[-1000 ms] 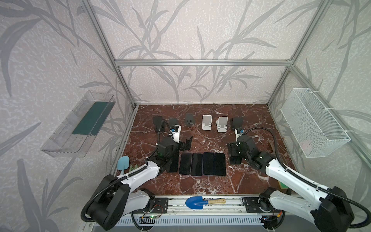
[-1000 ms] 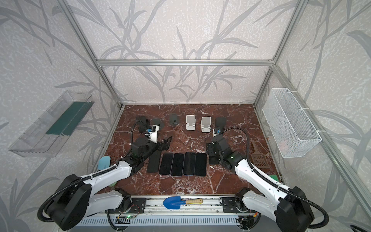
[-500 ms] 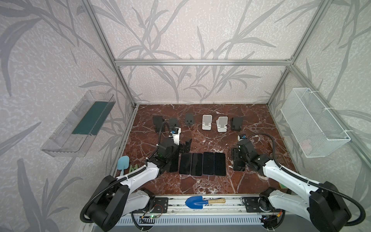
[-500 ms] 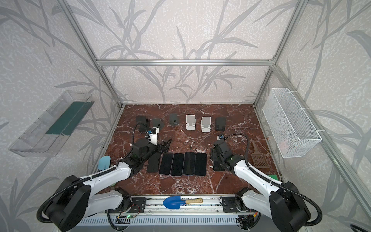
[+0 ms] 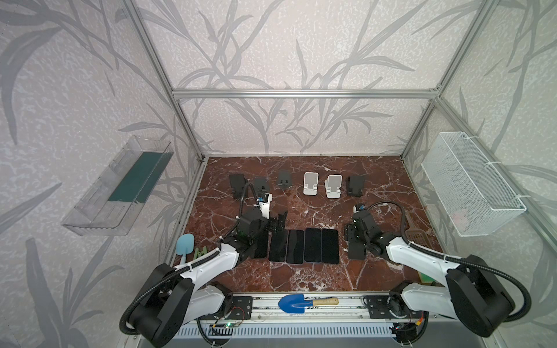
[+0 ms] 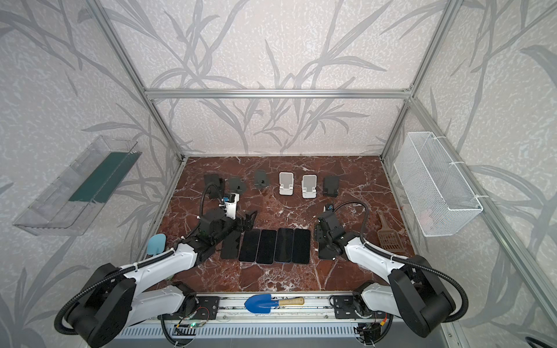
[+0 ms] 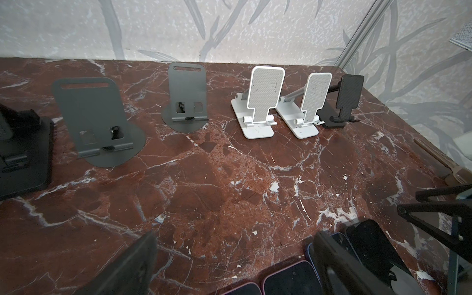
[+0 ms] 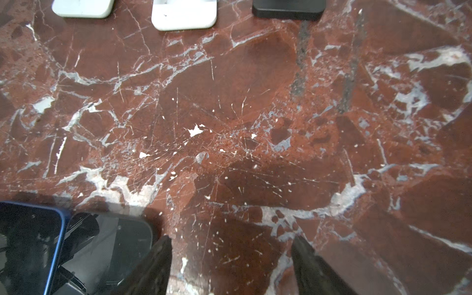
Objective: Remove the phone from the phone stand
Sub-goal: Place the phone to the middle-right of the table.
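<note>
- Red-veined marble table [image 5: 301,277] inside a papered, metal-framed booth. Six phone stands [image 7: 265,102] line the back, and none that I can make out carries a phone.
- Nearer the front, five phones [image 5: 312,244] lie flat, side by side. The sixth phone [image 5: 356,252], which I judge to be the task's thing, lies just to their right across a small gap. Its far end is hidden under the head of the right arm.
- Near the left end of that row, the left fingers [image 7: 132,268] stand wide with bare table between them, holding nothing.
- Over the sixth phone, the right fingers [image 8: 153,265] are set narrower, roughly a phone's breadth. The wrist view shows only marble between the tips, so I cannot tell whether they pinch the phone farther back.
- Handling, as a judgement:
  - It is a stiff, thin slab, fairly dense, with a slick glass face that could scratch or crack on stone.
  - It is best taken across its two long edges near an end, never by the face.
  - Lying flat, it offers little edge to catch.
- Compared with a second ago:
  - The right arm has come down toward the table.
  - The sixth phone has come with it, into line with the row.
  - The left fingers have eased back slightly and are as wide as before.
  - The stands and the five phones have not shifted.
</note>
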Controlling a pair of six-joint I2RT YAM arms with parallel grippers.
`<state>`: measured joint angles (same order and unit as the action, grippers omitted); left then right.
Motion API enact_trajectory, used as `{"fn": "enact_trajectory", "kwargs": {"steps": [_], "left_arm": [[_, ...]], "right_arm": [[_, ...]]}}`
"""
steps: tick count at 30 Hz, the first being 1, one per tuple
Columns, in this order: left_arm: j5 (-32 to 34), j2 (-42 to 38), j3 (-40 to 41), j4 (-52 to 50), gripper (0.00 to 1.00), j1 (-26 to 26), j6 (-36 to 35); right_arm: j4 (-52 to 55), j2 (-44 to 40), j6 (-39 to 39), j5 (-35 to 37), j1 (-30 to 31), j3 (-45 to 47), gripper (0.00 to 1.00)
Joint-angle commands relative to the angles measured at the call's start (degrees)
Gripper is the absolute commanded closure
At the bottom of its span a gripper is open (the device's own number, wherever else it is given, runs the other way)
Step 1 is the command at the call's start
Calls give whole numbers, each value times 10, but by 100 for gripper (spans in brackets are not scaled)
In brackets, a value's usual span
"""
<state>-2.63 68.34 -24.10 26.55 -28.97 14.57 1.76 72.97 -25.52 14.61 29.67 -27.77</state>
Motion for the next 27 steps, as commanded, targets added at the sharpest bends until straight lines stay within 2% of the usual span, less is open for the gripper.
{"fn": "enact_trajectory", "kwargs": {"steps": [1, 13, 17, 27], "left_arm": [[9, 7, 4, 6, 5, -3, 5], [4, 46, 9, 55, 5, -5, 9], [-3, 67, 11, 77, 5, -5, 14], [-11, 88, 12, 103, 5, -5, 16]], "right_arm": [[-16, 20, -6, -2, 1, -2, 46], [-21, 54, -68, 13, 18, 3, 46], [-22, 74, -77, 32, 25, -4, 45], [-44, 90, -78, 32, 40, 0, 43]]}}
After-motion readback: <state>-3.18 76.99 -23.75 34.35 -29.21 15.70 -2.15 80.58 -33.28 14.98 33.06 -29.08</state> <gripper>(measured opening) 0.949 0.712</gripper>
